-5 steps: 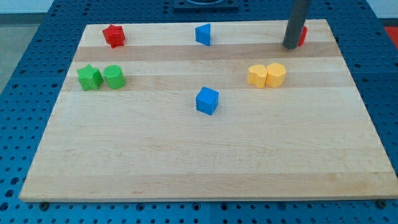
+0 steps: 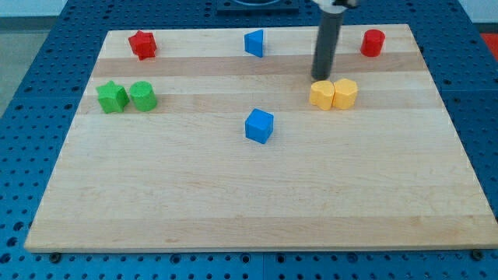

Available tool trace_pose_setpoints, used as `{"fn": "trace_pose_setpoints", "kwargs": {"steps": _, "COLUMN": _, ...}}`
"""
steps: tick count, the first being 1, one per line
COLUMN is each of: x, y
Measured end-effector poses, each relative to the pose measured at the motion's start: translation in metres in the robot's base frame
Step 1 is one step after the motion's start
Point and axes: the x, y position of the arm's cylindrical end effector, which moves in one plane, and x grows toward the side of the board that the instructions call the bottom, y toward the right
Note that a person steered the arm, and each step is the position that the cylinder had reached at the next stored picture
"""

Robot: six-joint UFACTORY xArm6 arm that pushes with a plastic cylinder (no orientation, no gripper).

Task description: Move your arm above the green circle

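Note:
The green circle block (image 2: 143,96) sits near the board's left edge, touching a green star block (image 2: 113,96) on its left. My tip (image 2: 320,77) is far to the view's right of them, just above the two yellow blocks (image 2: 334,94) and touching or nearly touching the left one. The rod rises straight to the view's top.
A red star block (image 2: 142,44) lies at the top left, a blue triangle block (image 2: 254,43) at top centre, a red cylinder (image 2: 373,43) at top right. A blue cube (image 2: 259,126) sits mid-board. The wooden board (image 2: 249,202) rests on a blue perforated table.
My tip has moved left and down the view, away from the red cylinder, which now shows fully, to just above the yellow blocks. No block has moved.

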Motion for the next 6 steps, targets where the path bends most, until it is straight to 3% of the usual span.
{"fn": "trace_pose_setpoints", "kwargs": {"steps": 6, "x": 0.000, "y": -0.286}}
